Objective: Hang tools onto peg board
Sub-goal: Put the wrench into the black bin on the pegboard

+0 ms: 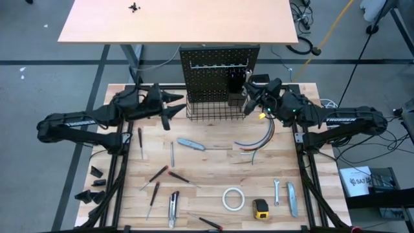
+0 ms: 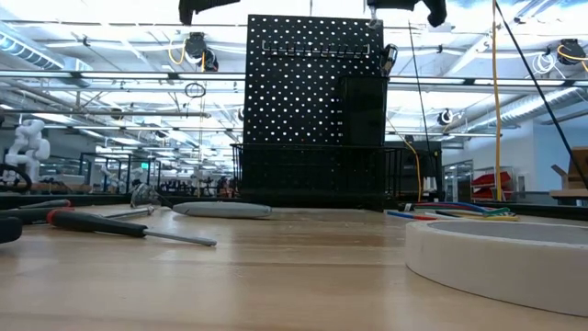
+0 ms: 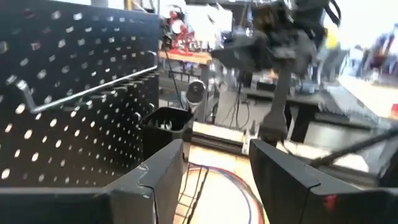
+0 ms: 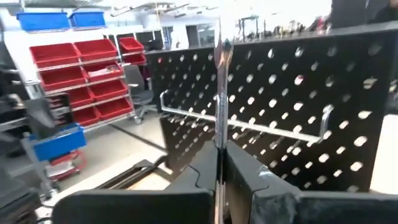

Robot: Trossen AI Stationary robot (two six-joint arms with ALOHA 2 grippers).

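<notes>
The peg board (image 1: 220, 77) stands upright at the table's far edge, with a rail of hooks (image 4: 249, 124), a wire basket (image 1: 217, 111) and a small black bin (image 3: 165, 124). My right gripper (image 4: 219, 152) is raised at the board's right side (image 1: 249, 103), shut on a slim silver tool (image 4: 219, 87). My left gripper (image 3: 214, 168) hangs open at the board's left side (image 1: 171, 113), with nothing between its fingers. Many tools lie flat on the table, among them a grey utility knife (image 1: 191, 144), red-and-black screwdrivers (image 1: 158, 173), a white tape roll (image 1: 233, 199) and a yellow tape measure (image 1: 261, 207). My right gripper pinches the silver tool's middle between its two fingers. The fingers lie level and come from the table's right side toward the peg board. The tool sticks out past the fingertips in front of the board's holed face, lifted clear of the table.
A bundle of curved coloured wires (image 1: 259, 139) lies on the table below my right gripper. A wrench (image 1: 277, 191) and another utility knife (image 1: 292, 199) lie near the right front corner. A second, peach-coloured tabletop (image 1: 181, 19) stands beyond the board.
</notes>
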